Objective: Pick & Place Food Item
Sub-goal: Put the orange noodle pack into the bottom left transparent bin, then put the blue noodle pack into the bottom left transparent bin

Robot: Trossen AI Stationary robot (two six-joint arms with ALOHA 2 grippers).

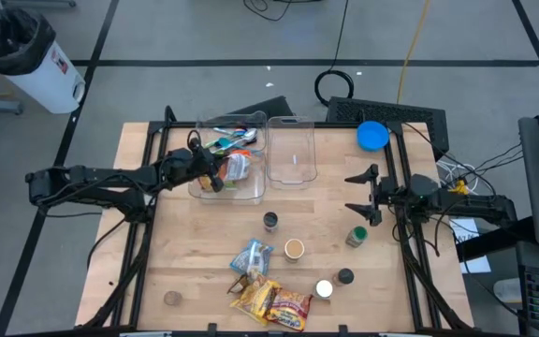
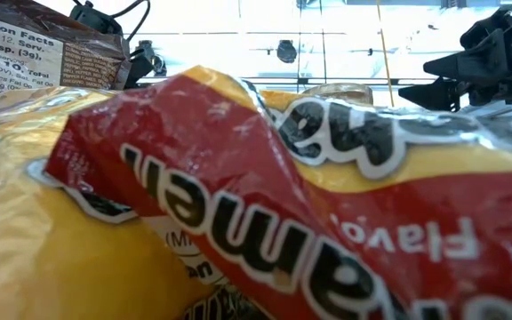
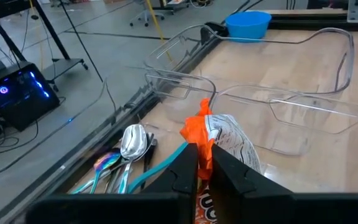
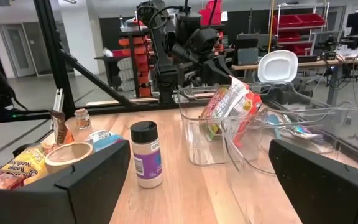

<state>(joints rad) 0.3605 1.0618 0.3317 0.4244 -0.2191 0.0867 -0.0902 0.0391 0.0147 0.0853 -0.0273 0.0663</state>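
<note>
Orange-topped packet: my left gripper (image 3: pixel 204 163) pinches the snack bag (image 3: pixel 225 140) by its crimped orange end, jaws pressed on it.
Where it is: high view puts the bag (image 1: pixel 236 167) over the left clear bin (image 1: pixel 251 192), beside the cutlery (image 3: pixel 126 149).
My left wrist view shows: the pinch itself and the spoon bowl beside it.
Right gripper (image 1: pixel 361 195): waiting at the table's right edge, fingers spread wide.
Right wrist view adds: a white spice jar (image 4: pixel 146 163) and a paper cup (image 4: pixel 69 157) near, the bin (image 4: pixel 229 140) behind.
Writing: low view is filled by a yellow-red ramen pack (image 2: pixel 265 204), letters upside down; "Nutrition Facts" on a brown packet (image 2: pixel 34 53).
Far: blue bowl (image 3: pixel 247 23) past the empty second bin (image 3: pixel 303 81).
</note>
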